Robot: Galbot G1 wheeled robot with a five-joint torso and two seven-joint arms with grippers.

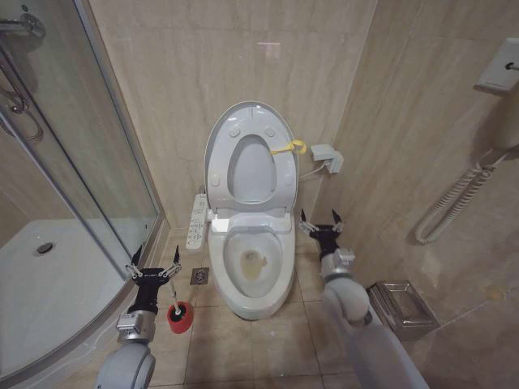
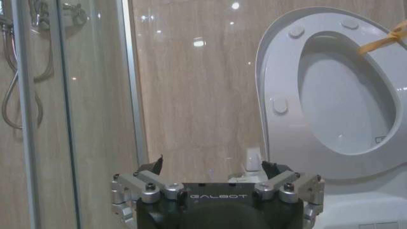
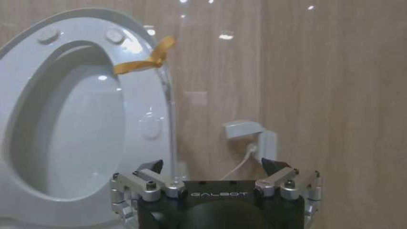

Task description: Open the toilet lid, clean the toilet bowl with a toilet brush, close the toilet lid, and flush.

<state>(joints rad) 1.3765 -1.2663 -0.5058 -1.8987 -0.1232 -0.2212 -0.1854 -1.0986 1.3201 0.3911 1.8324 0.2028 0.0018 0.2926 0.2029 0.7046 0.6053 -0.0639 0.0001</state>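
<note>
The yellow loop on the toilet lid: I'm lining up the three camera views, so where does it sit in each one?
Head view: the yellow loop hangs at the raised toilet lid's edge on the robot's right.
Left wrist view: the loop shows at the picture's edge, across the lid's rim.
Right wrist view: the loop is tied at the lid's rim, beside the tiled wall.
Shared landmark: the upright lid itself.

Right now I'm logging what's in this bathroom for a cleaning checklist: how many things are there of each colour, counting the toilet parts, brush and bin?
White: 4, toilet lid, seat, toilet bowl, control panel
Red: 1, toilet brush holder cup, beside the open left gripper
Yellow: 1, loop
Silver: 1, bin
Total: 7
</note>
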